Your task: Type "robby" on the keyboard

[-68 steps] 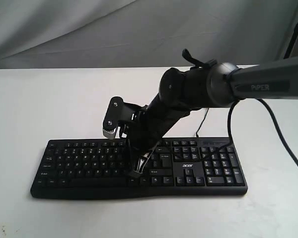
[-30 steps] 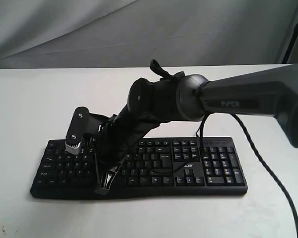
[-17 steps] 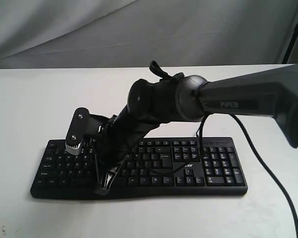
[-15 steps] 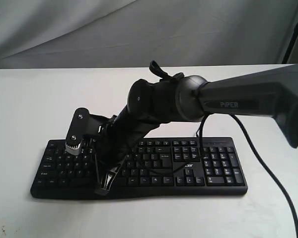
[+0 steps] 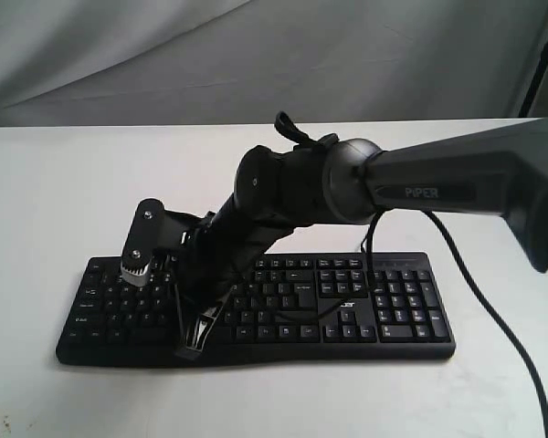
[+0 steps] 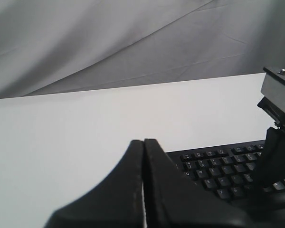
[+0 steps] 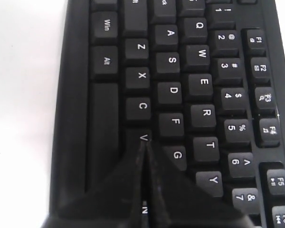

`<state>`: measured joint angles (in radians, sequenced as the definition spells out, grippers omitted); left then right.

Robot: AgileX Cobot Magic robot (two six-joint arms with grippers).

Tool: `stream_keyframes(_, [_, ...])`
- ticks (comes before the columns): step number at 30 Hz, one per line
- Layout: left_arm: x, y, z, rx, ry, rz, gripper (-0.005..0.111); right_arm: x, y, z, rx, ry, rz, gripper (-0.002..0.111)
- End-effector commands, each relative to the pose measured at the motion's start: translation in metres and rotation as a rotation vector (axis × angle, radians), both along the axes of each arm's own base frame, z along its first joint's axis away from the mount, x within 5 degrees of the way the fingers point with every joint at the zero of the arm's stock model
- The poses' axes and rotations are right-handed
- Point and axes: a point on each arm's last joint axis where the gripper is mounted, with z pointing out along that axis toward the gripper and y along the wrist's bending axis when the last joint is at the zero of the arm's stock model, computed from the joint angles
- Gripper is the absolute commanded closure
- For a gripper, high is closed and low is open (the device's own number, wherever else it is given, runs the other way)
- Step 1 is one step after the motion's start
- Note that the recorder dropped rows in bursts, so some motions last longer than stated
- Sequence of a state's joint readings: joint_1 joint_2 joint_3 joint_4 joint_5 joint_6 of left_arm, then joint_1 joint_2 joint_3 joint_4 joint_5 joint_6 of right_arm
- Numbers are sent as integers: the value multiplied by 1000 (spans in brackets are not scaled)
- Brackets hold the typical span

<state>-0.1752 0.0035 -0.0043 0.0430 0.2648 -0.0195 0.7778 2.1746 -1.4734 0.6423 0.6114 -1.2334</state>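
The black keyboard (image 5: 384,310) lies lengthwise near the table's front edge, its white "acer" logo right of centre. My right arm reaches across it to its left-centre. My right gripper (image 5: 190,350) is shut and points down at the front key rows. In the right wrist view the keyboard (image 7: 199,80) fills most of the frame. There the right gripper (image 7: 143,142) has its tip at the V key (image 7: 143,137), beside G (image 7: 178,155), and hides the keys under it. My left gripper (image 6: 143,141) is shut on nothing, held above the table beside the keyboard (image 6: 218,166).
The white table (image 5: 64,182) carries the keyboard. A grey cloth backdrop (image 5: 164,55) hangs behind it. A black cable (image 5: 493,301) trails from the right arm over the table's right side. A dark stand (image 5: 543,55) rises at the far right.
Since 2.3 s ago my right arm has swung left, from the keyboard's middle to its left-centre. Over the last second it has barely moved.
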Motion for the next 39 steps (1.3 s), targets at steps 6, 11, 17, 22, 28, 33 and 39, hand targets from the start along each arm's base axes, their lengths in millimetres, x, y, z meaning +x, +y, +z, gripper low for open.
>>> stream_keyframes(6, [0,0,-1,1,-5,-5,107,0,2,-6,-10,3,12,108])
stream_keyframes(11, [0,0,-1,1,-5,-5,107,0,2,8,12,-25,12,108])
stream_keyframes(17, [0,0,-1,1,-5,-5,107,1,2,13,24,-45,4,108])
stream_keyframes(22, [0,0,-1,1,-5,-5,107,1,2,13,24,-46,4,108])
stream_keyframes(28, [0,0,-1,1,-5,-5,107,1,2,11,19,-39,6,108])
stream_keyframes(33, [0,0,-1,1,-5,-5,107,1,2,3,7,-20,5,108])
stream_keyframes(39, [0,0,-1,1,-5,-5,107,-1,2,3,3,-10,12,108])
